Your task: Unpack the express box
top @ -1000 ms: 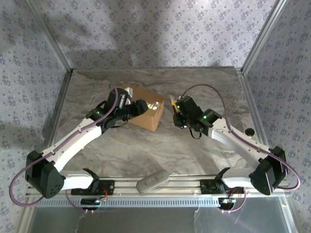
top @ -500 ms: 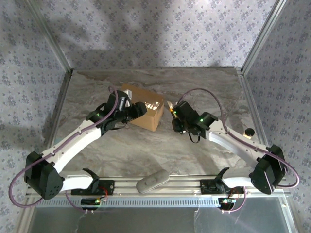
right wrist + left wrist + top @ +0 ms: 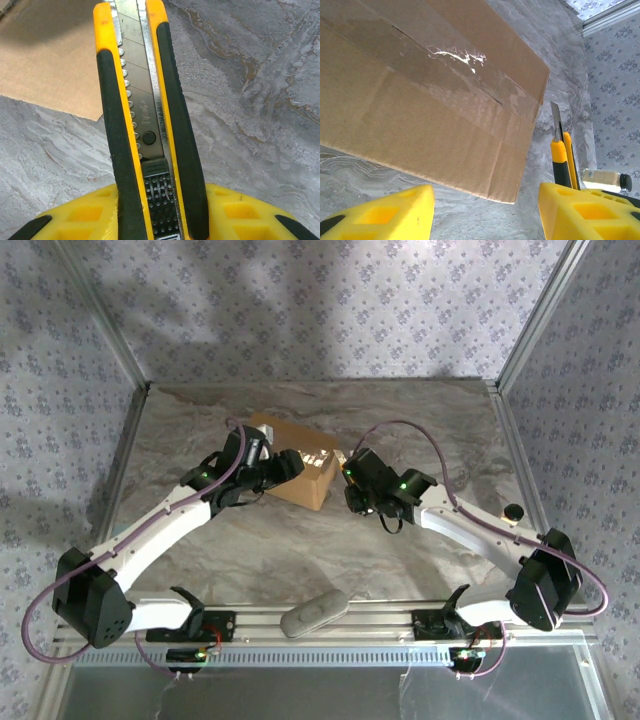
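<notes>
— Where did the express box (image 3: 297,462) sit?

— On the marbled worktop (image 3: 420,420), a little left of centre and nearer the far edge than the near one, turned at an angle to the edges. Its flaps were shut, and the shiny clear tape (image 3: 450,75) ran unbroken along the seam. It lay in about the same place as a second before.

— And the left pincer (image 3: 284,466)?

— It hung over the box's near part, much where it had been. From the left wrist, the left pincer (image 3: 482,212) was spread wide, with its yellow fingers (image 3: 375,215) on either side of the box's near corner and holding nothing.

— What had changed, then?

— The right arm. A second earlier the right pincer (image 3: 352,483) was a little way off to the right of the box. Half a second later it was closer, and now it stood just beside the box's right end.

— Was it carrying anything?

— Yes. The right pincer (image 3: 155,210) was clamped on a yellow-and-black utility knife (image 3: 145,125), with the blade (image 3: 131,35) slid out and pointing away from the wrist, towards the box.

— Did the blade touch the cardboard?

— I could not tell from above. From the left wrist, the knife (image 3: 560,155) stood upright just right of the box's corner, and a strip of worktop showed between them.

— Anything else nearby?

— A pale grey oblong thing (image 3: 314,612) lay at the near edge, between the two arm bases and well apart from the box.
</notes>
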`<state>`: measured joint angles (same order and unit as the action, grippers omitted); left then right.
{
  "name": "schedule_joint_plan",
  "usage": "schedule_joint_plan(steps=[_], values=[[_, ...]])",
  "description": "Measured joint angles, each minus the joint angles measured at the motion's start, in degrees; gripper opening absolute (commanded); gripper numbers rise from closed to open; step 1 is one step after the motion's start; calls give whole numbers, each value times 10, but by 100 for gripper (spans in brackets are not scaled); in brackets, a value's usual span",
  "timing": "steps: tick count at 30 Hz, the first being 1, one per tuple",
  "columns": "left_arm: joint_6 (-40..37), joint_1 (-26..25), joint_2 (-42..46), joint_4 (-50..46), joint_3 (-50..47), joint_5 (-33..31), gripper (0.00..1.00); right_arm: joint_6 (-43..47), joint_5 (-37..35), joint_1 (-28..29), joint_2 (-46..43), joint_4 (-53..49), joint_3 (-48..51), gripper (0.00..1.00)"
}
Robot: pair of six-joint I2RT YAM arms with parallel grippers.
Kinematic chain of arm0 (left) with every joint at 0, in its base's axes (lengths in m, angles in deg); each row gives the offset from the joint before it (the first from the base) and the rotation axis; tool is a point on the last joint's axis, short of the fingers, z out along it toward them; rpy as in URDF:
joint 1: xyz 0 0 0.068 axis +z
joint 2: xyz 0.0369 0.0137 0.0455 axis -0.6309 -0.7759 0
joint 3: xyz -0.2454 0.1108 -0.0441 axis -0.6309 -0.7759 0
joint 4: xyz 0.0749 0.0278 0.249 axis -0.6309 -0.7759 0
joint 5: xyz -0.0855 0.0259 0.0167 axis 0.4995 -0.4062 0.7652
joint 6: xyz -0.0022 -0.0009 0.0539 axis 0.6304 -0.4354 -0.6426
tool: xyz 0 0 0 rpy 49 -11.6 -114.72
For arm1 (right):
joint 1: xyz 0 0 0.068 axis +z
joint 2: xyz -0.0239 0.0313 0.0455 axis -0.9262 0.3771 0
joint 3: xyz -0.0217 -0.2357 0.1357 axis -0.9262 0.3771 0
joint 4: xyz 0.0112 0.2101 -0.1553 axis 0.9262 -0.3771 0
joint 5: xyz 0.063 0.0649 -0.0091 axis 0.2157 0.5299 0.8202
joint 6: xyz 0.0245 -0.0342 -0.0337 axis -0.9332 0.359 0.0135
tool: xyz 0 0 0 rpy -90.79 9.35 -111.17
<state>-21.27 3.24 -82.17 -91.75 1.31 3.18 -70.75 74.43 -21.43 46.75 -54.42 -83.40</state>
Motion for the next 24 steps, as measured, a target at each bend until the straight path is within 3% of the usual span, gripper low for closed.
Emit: schedule_joint_plan(steps=[24], values=[[0,0,0,10,0,0,57,2,-17,7,25,-9,-15,0]])
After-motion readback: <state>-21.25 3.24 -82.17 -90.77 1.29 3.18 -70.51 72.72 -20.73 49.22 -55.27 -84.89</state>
